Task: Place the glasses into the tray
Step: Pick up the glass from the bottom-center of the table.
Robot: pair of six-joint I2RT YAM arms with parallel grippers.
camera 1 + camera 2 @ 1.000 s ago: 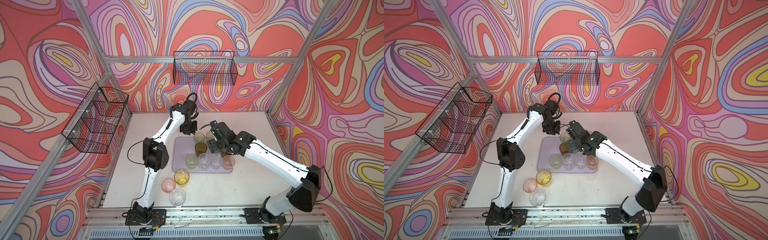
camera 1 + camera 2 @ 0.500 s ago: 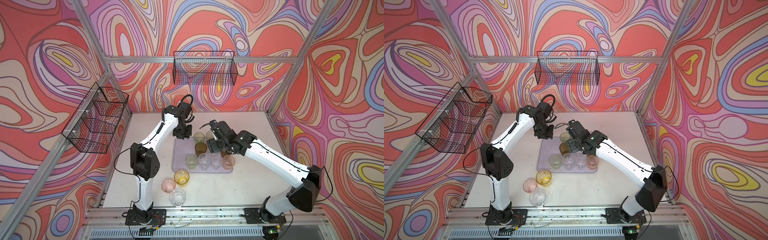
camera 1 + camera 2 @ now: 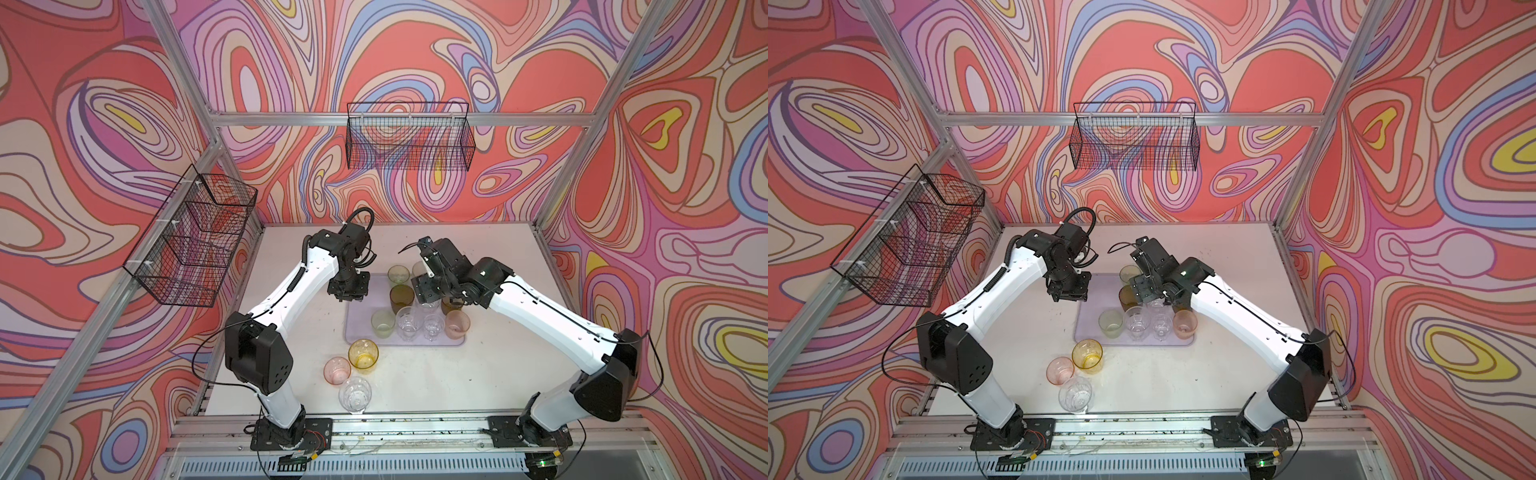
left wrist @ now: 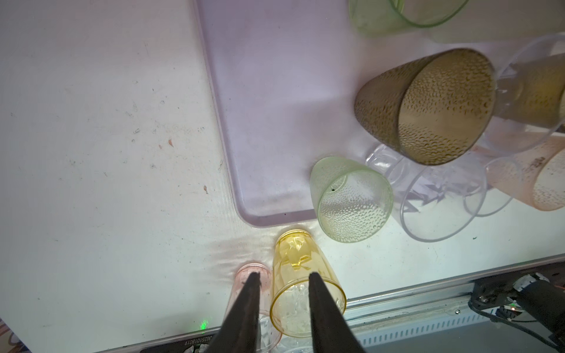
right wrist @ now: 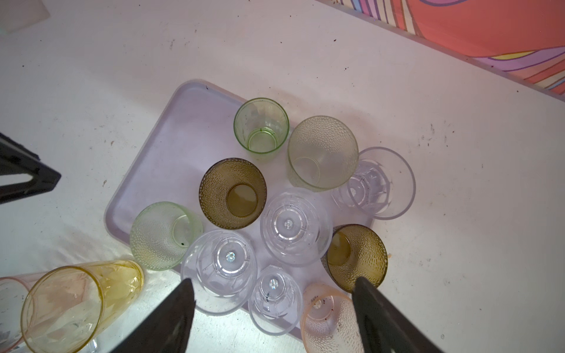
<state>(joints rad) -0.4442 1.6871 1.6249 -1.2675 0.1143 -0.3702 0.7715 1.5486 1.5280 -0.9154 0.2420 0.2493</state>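
Observation:
The lavender tray [image 3: 358, 328] [image 5: 171, 146] holds several glasses standing upright: green, olive [image 5: 233, 193], clear [image 5: 296, 225] and pink [image 3: 457, 325] ones. In front of it on the table stand an amber glass [image 3: 363, 354] [image 4: 293, 253], a pink glass [image 3: 337, 370] [image 4: 265, 278] and a clear glass [image 3: 355, 395]. My left gripper [image 3: 348, 291] [image 4: 284, 275] hangs above the tray's far left corner, narrowly open, nothing between its fingers. My right gripper [image 3: 428, 291] [image 5: 273, 284] hovers over the glasses on the tray's right half, wide open and empty.
A black wire basket [image 3: 409, 137] hangs on the back wall and another [image 3: 191, 241] on the left wall. The table's front rail [image 3: 415, 426] runs just in front of the clear glass. The two arms' heads are a short gap apart over the tray.
My left gripper has drawn away from the tray's far glasses, leftward and toward the front, its elbow swinging out left. The right arm has stayed put.

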